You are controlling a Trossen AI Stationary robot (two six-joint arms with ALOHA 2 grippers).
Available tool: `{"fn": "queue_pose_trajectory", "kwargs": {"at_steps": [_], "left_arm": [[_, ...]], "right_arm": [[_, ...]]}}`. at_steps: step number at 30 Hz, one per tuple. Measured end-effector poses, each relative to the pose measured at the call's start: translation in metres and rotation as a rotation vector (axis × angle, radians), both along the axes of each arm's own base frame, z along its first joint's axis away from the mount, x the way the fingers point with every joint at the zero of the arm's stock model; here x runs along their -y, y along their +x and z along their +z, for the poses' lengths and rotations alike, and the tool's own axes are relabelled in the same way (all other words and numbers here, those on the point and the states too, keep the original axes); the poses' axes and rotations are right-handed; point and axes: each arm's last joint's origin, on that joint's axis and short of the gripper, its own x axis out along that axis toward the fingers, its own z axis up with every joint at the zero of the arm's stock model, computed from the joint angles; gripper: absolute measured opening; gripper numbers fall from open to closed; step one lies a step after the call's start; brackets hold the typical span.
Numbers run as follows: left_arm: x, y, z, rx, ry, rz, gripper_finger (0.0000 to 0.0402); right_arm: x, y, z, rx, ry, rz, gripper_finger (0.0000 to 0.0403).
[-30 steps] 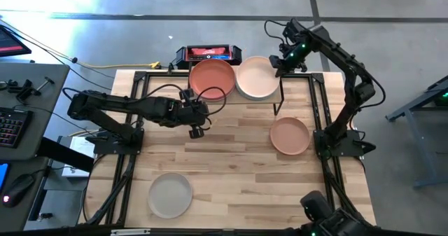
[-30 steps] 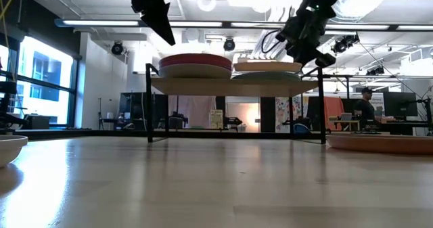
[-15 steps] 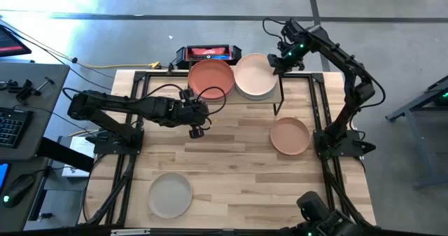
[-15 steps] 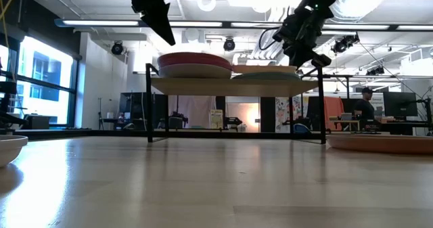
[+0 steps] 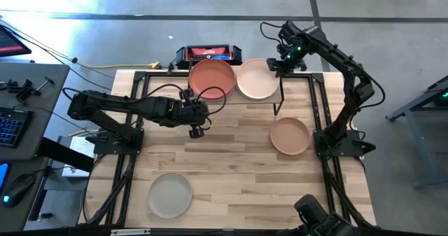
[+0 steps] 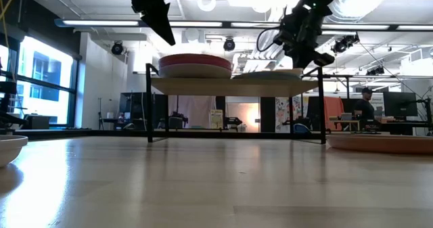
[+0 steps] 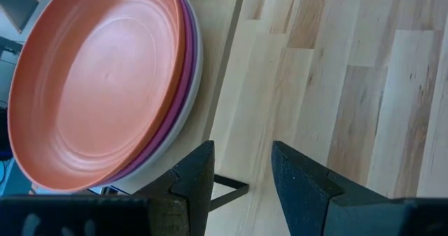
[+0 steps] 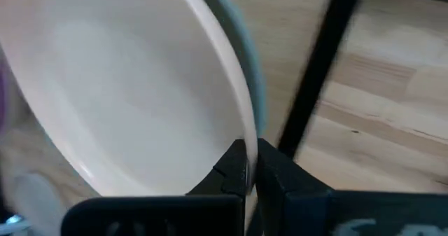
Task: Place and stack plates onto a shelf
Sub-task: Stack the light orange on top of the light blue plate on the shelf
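The shelf (image 6: pixel 233 86) stands at the table's far edge. Its left half carries a stack topped by a terracotta plate (image 5: pixel 211 79) (image 7: pixel 98 82), with purple and pale plates beneath. On its right half a cream plate (image 5: pixel 256 78) lies on a pale teal plate (image 8: pixel 250 82). My right gripper (image 5: pixel 277 66) (image 8: pixel 246 167) is shut on the cream plate's rim. My left gripper (image 5: pixel 196 129) (image 7: pixel 241 167) hangs open over the table just near of the shelf, holding nothing. A tan plate (image 5: pixel 290 136) and an off-white plate (image 5: pixel 170 195) rest flat on the table. My right gripper pinches the cream plate's rim (image 8: pixel 245 132) between its two fingers, on the side toward the table's right edge. It comes from the shelf's right end, slanting down. The plate lies nearly flat on the teal plate on the shelf.
A red-and-black box (image 5: pixel 208 52) sits beyond the shelf's far side. The shelf's black legs (image 5: pixel 281 96) stand near the tan plate. Bare wood lies across the table's middle and near right. The off-white plate's edge shows at the low view's left (image 6: pixel 10 147).
My right gripper has lowered the cream plate, which was held tilted above the shelf's right stack a second ago and now lies on the teal plate. The gripper stays shut on the rim.
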Motion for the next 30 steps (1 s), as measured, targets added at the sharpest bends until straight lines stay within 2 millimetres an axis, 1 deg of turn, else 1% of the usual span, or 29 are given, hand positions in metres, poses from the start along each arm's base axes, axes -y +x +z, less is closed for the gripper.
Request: {"fn": "queue_pose_trajectory", "kwargs": {"at_steps": [11,14,19,22,27,30], "left_arm": [[0.0001,0.0000,-0.0001,0.000,-0.005,-0.002,0.0133],[0.0002,0.0000,-0.0001,0.000,-0.006,-0.003,0.0133],[0.0002,0.0001,0.0000,0.001,-0.006,-0.003,0.0133],[0.0002,0.0002,0.0000,0.002,-0.006,-0.003,0.0133],[0.0002,0.0004,0.0001,0.004,-0.006,-0.003,0.0133],[0.0002,0.0004,0.0001,0.004,-0.006,-0.003,0.0133]], "right_arm": [[0.0039,0.0025,0.0010,0.026,-0.046,0.007,0.0005],[0.0045,0.0029,0.0010,0.031,-0.060,0.027,0.0020],[0.0046,0.0030,0.0012,0.032,-0.062,0.027,0.0063],[0.0048,0.0032,0.0013,0.034,-0.065,0.028,0.0080],[0.0057,0.0018,0.0013,0.041,-0.067,0.044,0.0087],[0.0042,-0.0016,0.0010,0.026,-0.039,0.036,0.0087]]}}
